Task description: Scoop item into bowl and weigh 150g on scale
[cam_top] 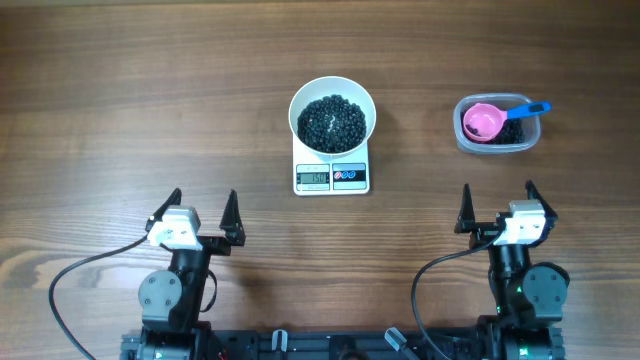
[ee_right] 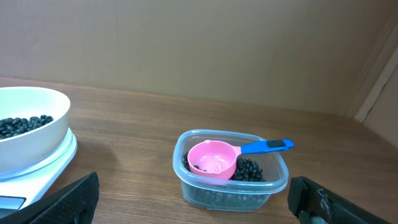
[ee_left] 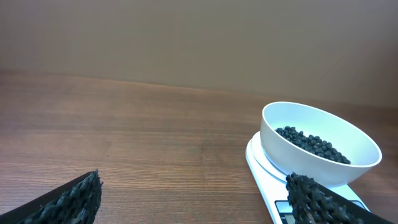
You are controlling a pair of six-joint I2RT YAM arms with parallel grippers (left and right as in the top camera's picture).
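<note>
The white bowl (cam_top: 333,105) stands on the white scale (cam_top: 332,177) at the table's middle, with a dark heap of the item (cam_top: 332,123) inside; the same bowl (ee_left: 318,143) and beads (ee_left: 314,144) appear in the left wrist view. More of the item (ee_right: 249,169) lies in a clear tub (ee_right: 230,172), under a pink scoop (ee_right: 212,160) with a blue handle. My left gripper (cam_top: 203,213) stands open near the front edge, left of the scale, holding nothing. Open too and holding nothing, my right gripper (cam_top: 497,206) is in front of the tub (cam_top: 495,124).
The scale's display (cam_top: 313,178) is lit, with two round buttons (cam_top: 345,175) beside it. A brown wall rises behind the table in both wrist views. Black cables trail from the arm bases at the front edge.
</note>
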